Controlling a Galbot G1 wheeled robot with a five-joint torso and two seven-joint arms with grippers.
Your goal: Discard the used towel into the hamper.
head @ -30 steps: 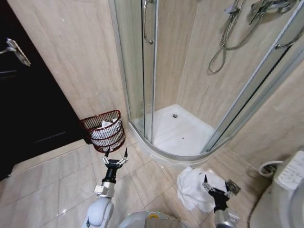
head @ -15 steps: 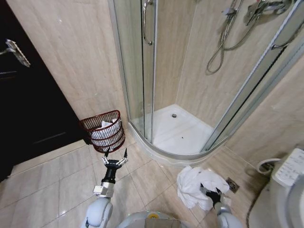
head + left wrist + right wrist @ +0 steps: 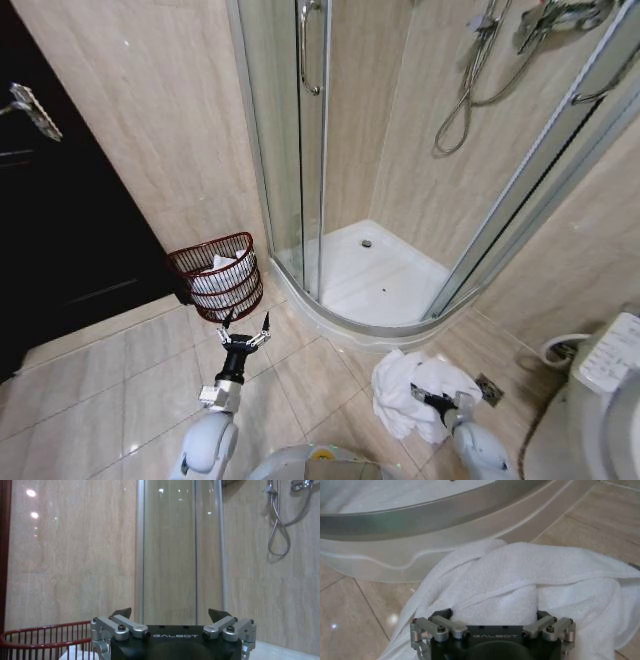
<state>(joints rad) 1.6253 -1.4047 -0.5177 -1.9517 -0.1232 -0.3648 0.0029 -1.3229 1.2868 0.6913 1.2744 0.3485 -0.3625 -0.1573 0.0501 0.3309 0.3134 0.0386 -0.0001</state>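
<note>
The right tool [image 3: 430, 398] has been sinking, jaws wide, into the towel [image 3: 400, 395], readying a grasp; the left tool [image 3: 245, 328] is idling wide near the hamper [image 3: 215, 272].

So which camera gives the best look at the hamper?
The head view: the whole hamper stands by the wall, white cloth inside. The left wrist view catches just part of its rim beside the open left gripper.

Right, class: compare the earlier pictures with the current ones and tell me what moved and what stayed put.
The right gripper has come down onto the white towel on the floor, its open fingers now straddling a fold; nothing is lifted yet. The left gripper stays open and raised near the hamper, which has not moved and already holds white cloth.
</note>
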